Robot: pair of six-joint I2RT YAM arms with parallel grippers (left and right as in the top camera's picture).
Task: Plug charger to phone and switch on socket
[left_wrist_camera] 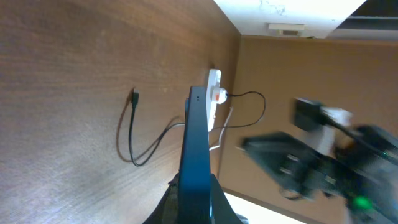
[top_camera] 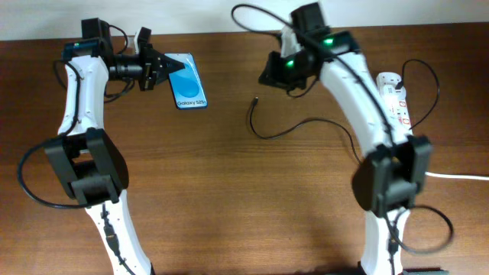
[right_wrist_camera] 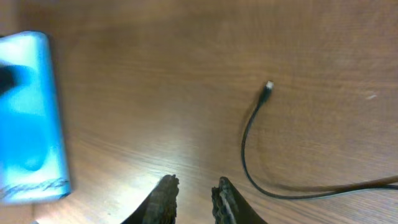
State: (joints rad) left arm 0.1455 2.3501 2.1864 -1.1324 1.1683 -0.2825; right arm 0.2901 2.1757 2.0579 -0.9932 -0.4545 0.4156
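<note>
Wooden desk, brown, carrying all items but the phone. Phone: blue lit screen, clamped at one edge by the left claw, seen edge-on in the left wrist view. Charger: thin black cable, its small metal-tipped plug lying loose on the desk to the right of the phone, well apart from it. Socket: white strip with red switches, far right of the phone. Right claw: fingers nearly together, holding nothing, near the charger.

Office-like room: wooden desk, brown walls.
</note>
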